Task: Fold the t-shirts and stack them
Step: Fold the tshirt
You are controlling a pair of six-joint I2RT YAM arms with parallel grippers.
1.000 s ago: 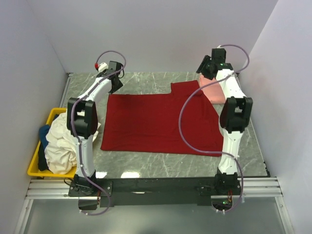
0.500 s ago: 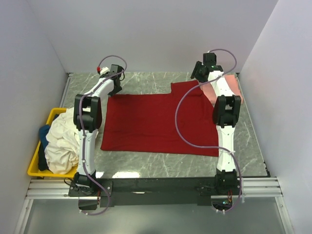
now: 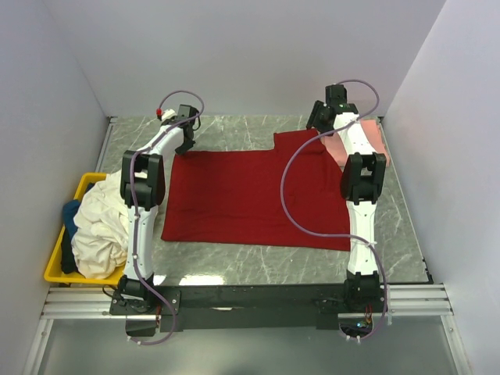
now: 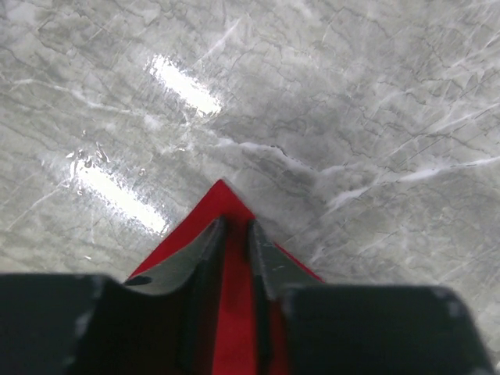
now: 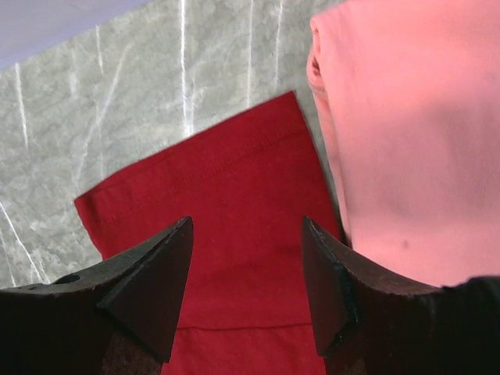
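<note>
The dark red t-shirt (image 3: 250,195) lies spread flat on the marble table. At its far left corner (image 4: 223,197) my left gripper (image 3: 184,144) (image 4: 236,226) has its jaws drawn close together, with the red cloth between them. Over the shirt's far right sleeve (image 5: 226,180) hovers my right gripper (image 3: 319,123) (image 5: 246,226), open, with nothing between its fingers. A folded salmon-pink t-shirt (image 3: 373,134) (image 5: 406,133) lies just right of that sleeve. The cream-white t-shirt (image 3: 101,226) is heaped at the left with a blue one (image 3: 70,215) under it.
A yellow plastic bin (image 3: 55,267) at the table's left edge holds the cream and blue shirts. Walls close in the table at the back and on both sides. Bare marble (image 3: 234,129) shows behind the red shirt and along the front.
The left gripper has come down onto the shirt's far left corner and its jaws have narrowed. The right arm came down lower over the red sleeve.
</note>
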